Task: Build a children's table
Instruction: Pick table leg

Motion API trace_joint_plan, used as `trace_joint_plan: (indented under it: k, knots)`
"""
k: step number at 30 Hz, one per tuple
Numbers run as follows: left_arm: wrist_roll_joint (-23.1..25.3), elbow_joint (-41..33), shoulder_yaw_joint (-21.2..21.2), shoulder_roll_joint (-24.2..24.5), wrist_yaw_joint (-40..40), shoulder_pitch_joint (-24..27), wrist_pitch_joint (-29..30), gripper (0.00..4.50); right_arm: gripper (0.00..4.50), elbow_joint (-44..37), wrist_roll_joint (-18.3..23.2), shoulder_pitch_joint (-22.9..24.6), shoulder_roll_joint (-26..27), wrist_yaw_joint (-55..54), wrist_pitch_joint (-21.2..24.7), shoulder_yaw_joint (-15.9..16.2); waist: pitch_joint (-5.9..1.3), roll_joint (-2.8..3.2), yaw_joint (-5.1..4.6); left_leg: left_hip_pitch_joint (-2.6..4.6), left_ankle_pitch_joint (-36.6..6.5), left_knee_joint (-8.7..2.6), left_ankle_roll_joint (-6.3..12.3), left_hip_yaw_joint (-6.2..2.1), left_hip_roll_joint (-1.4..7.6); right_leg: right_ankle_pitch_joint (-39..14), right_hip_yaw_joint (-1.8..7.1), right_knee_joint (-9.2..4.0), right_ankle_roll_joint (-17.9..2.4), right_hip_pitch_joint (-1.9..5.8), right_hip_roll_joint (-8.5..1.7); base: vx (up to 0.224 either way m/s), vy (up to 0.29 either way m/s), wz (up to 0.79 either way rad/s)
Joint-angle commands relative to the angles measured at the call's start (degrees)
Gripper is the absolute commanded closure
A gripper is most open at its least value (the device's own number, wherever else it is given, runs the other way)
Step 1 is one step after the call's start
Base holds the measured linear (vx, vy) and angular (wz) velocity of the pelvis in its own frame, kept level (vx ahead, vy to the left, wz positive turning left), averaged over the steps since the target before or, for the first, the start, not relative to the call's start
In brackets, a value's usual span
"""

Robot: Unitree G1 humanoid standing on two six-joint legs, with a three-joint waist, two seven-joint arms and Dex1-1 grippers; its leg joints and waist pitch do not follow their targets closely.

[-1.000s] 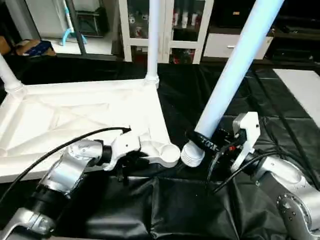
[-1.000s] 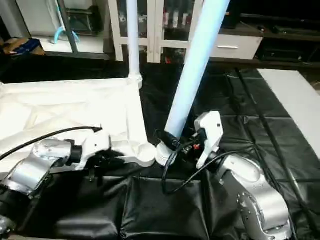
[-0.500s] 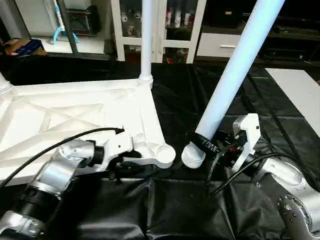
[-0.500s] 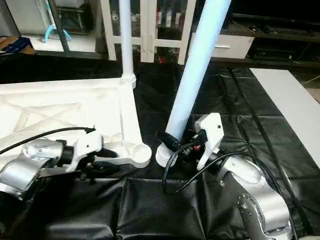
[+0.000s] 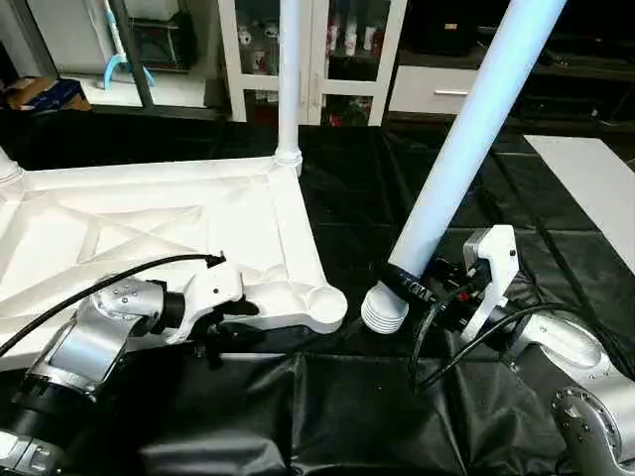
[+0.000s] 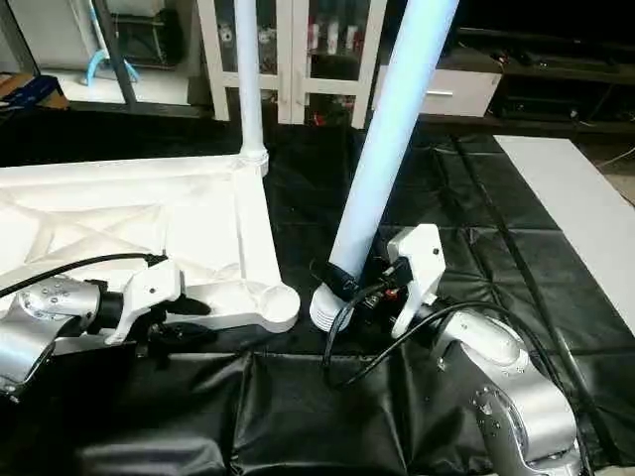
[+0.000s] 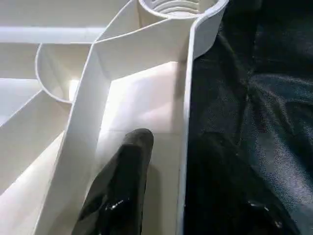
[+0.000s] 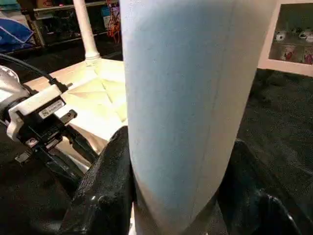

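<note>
Gripping the long white tube leg (image 5: 466, 149) near its flared end, our right gripper (image 5: 417, 288) tilts it beside the empty corner socket (image 5: 324, 300). Our left gripper (image 7: 183, 196) pinches the white ribbed plastic tabletop (image 5: 139, 228) rim, underside up on black cloth (image 5: 397, 416).

1. A wrinkled, glossy black sheet (image 5: 357, 416) covers the work surface across the lower and middle part of the head views.
2. At the upper centre stands a white glass-door cabinet (image 5: 342, 55), with small items on its shelves behind the panes.
3. To its right, at the upper right, sits a white drawer front (image 5: 432, 91) with a slim handle, and beyond it dark shelving (image 5: 585, 69).
4. A pale flat panel (image 5: 595, 174) lies at the right edge on the black sheet.
5. At the upper left, a light floor (image 5: 169, 91) shows beyond the sheet, with a dark pole (image 5: 129, 45), a light blue hook-shaped object (image 5: 117, 69) and a blue item (image 5: 55, 94) near the corner.
</note>
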Motion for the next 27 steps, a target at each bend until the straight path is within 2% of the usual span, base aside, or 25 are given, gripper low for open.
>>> trace_joint_plan:
  k: [1,2,6,9,10,13,20,21,25,27]
  knots:
    - [0.26,0.67,-0.4,-1.08,1.85,0.2,-0.11,2.81,2.69,-0.92,0.44,-0.6,-0.25,-0.13,0.19,-0.14,-3.0,0.05,-0.08,2.11,-16.1,-5.02,-1.22,-0.83,1.92,-9.22,0.25,-3.93,-9.01,0.7,-0.45,0.0,0.0,0.0]
    - [0.45,1.11,-0.69,-1.61,2.27,0.03,-0.57,2.92,2.69,-0.78,0.44,-0.74,-0.23,-0.07,0.15,-0.09,-2.99,0.05,0.09,2.3,-16.52,-4.94,-1.19,-0.74,1.95,-9.78,0.3,-4.05,-8.95,0.54,-0.45,0.0,0.0,0.0]
    - [0.89,1.4,-1.17,-2.45,2.44,0.12,-0.93,3.24,2.69,-0.52,0.43,-1.05,-0.18,-0.02,0.07,-0.12,-2.89,0.05,0.23,2.21,-18.29,-5.2,-2.06,-0.94,1.92,-13.12,0.28,-4.3,-7.8,0.5,-0.51,0.0,0.0,0.0]
    - [1.85,2.08,-2.27,-2.61,2.46,0.25,-1.74,3.39,2.69,-0.54,0.4,-1.22,-0.07,-0.17,0.06,-0.12,-2.91,0.33,0.13,2.16,-18.63,-5.29,-2.42,-1.06,1.89,-13.1,0.28,-4.35,-7.32,0.47,-0.47,0.0,0.0,0.0]
    - [1.87,2.09,-2.28,-2.6,2.46,0.26,-1.75,3.6,2.69,-0.54,0.4,-1.22,-0.07,-0.17,0.07,-0.12,-2.95,0.27,0.11,2.2,-18.65,-5.26,-2.44,-1.04,1.9,-12.92,0.28,-4.37,-7.25,0.44,-0.44,0.0,0.0,0.0]
    - [3.03,2.63,-3.16,-1.97,2.28,0.42,-2.37,3.66,2.69,-0.78,0.45,-1.18,0.03,-0.31,0.11,-0.12,-2.97,0.2,0.17,2.17,-18.62,-5.23,-2.34,-1.02,1.88,-12.7,0.3,-4.36,-7.24,0.45,-0.48,0.0,0.0,0.0]
    - [5.13,4.18,-4.92,-0.77,1.36,-0.24,-3.06,4.14,2.69,-0.53,0.43,-1.56,0.01,-0.22,0.05,-0.23,-2.93,0.26,-0.05,2.15,-20.01,-5.34,-2.77,-1.12,1.84,-14.78,0.29,-4.5,-6.89,0.33,-0.51,0.0,0.0,0.0]
    - [5.4,4.88,-5.02,-1.18,1.51,-0.79,-3.26,4.37,2.69,-0.33,0.38,-1.87,0.04,-0.17,-0.01,-0.2,-2.92,0.4,-0.04,2.2,-20.15,-5.37,-2.89,-1.15,1.86,-14.78,0.3,-4.5,-6.95,0.28,-0.53,0.0,0.0,0.0]
    - [5.68,6.33,-5.17,-2.06,1.81,-1.93,-3.66,4.44,2.69,0.54,0.35,-3.71,0.58,-0.48,-0.09,-0.28,-2.88,0.48,-0.14,2.36,-21.4,-5.43,-3.45,-1.15,1.84,-15.56,0.29,-4.59,-7.0,0.06,-0.44,0.0,0.0,0.0]
    - [5.52,6.51,-5.48,-2.22,1.25,-2.35,-3.16,4.44,2.69,2.44,0.36,-6.47,1.66,-1.18,-0.18,-0.5,-2.93,0.77,-0.43,2.2,-22.02,-5.57,-4.04,-1.33,1.73,-16.23,0.21,-4.52,-7.08,0.18,-0.5,0.0,0.0,0.0]
